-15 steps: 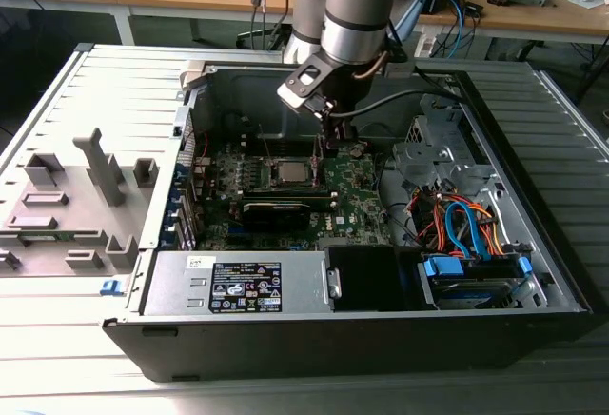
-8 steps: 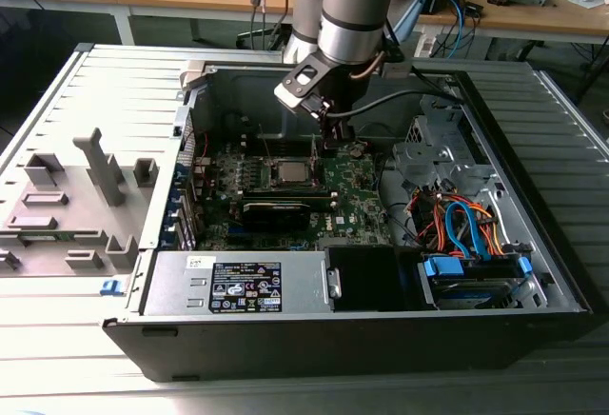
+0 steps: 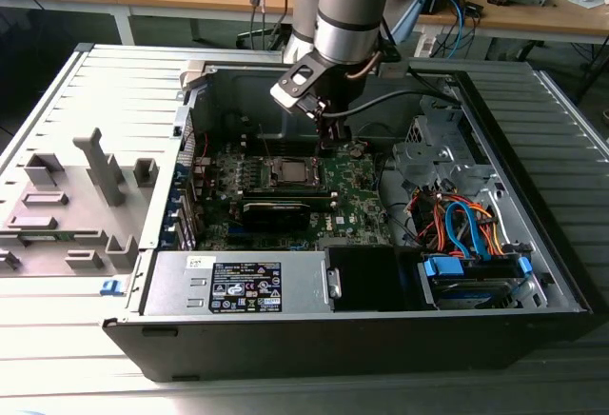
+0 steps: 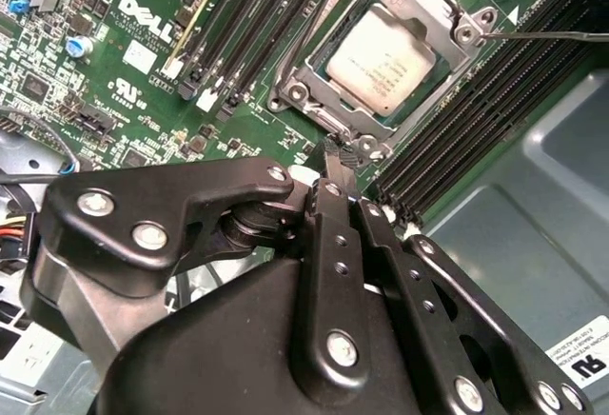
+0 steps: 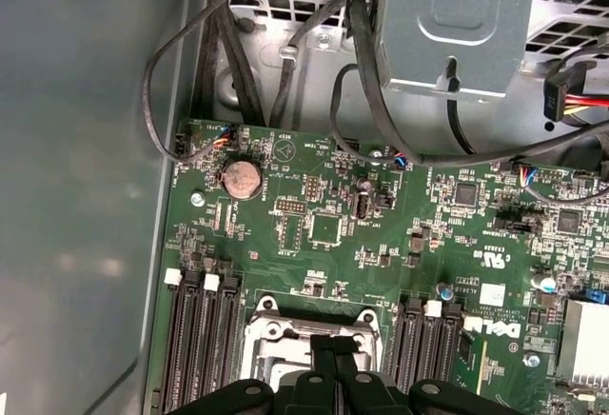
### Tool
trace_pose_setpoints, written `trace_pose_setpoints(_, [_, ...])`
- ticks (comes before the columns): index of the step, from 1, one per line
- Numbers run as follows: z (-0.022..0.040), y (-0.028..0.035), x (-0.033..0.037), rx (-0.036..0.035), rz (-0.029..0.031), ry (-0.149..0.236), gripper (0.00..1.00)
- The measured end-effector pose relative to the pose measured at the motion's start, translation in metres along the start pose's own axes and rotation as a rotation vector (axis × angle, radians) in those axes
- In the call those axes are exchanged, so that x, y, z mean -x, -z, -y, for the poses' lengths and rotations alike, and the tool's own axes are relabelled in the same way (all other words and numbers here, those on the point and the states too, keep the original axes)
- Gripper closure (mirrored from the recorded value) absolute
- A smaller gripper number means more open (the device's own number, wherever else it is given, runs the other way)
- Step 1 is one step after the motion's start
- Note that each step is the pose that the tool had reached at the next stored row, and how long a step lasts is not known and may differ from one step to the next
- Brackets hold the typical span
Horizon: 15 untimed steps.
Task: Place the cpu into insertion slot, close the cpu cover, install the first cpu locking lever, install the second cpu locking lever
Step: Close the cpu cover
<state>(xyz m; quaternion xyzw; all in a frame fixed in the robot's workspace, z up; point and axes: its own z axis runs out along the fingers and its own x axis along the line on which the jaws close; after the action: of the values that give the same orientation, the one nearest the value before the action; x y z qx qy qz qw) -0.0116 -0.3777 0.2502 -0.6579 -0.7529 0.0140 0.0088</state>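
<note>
Cpu (image 4: 381, 58) is sitting pale-topped in the insertion slot (image 3: 288, 173) on the green motherboard (image 4: 114, 82), showing through the window of the cpu cover (image 4: 309, 77), which is lying flat over it. Gripper (image 4: 335, 153) is hanging at the slot's corner, fingers drawn together; whether the tips are touching metal, I cannot tell.

Light: I saw soft, even overhead light.
Shadow: the case (image 3: 381, 339) interior lay dimmer.
Glare: the cpu (image 4: 381, 58) shone pale, washed.
</note>
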Motion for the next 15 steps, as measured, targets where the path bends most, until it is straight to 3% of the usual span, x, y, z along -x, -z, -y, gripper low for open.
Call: trace_pose_setpoints(15, [0.0113,-0.0007,-0.0015,0.0000,0.0000,0.000,0.89])
